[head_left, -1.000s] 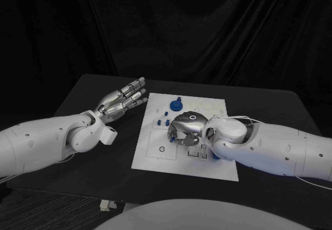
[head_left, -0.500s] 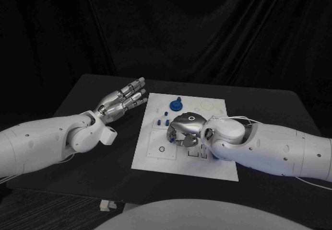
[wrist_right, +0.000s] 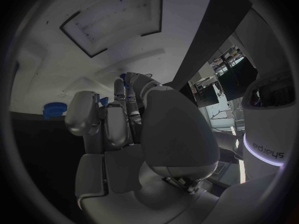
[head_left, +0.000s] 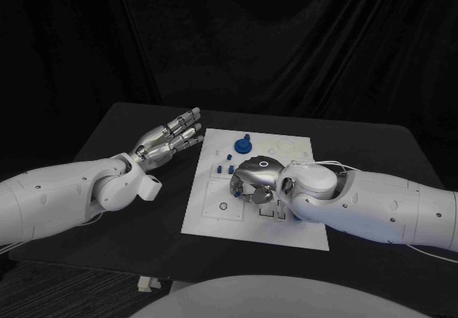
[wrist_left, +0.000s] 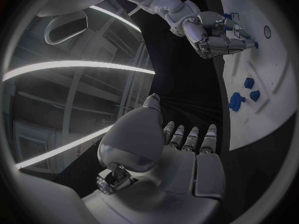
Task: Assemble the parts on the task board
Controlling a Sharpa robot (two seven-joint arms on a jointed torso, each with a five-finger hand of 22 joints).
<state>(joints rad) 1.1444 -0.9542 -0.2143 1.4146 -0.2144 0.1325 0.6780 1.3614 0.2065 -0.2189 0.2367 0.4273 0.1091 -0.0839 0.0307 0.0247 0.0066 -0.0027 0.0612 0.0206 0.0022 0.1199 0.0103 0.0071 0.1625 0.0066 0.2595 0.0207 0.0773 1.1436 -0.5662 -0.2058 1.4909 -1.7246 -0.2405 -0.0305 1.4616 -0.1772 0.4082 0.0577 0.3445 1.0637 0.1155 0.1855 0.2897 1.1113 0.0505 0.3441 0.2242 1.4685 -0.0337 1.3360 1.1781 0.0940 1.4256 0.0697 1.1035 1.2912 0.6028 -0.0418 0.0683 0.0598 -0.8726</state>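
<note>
While right hand [head_left: 256,180] pinches a blue part [wrist_right: 132,77] (over task board [head_left: 215,215]), left hand [head_left: 170,139] released, fingers spread

Right robot hand [head_left: 256,181] over task board [head_left: 215,215] middle; near-left corner free.

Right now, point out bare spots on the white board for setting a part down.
The white task board is bare along its near edge and at its far right corner. The middle is crowded: the right hand works there, with small blue parts just beyond.

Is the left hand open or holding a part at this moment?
Open. The left hand lies beside the task board with its fingers extended and nothing in its palm.
</note>
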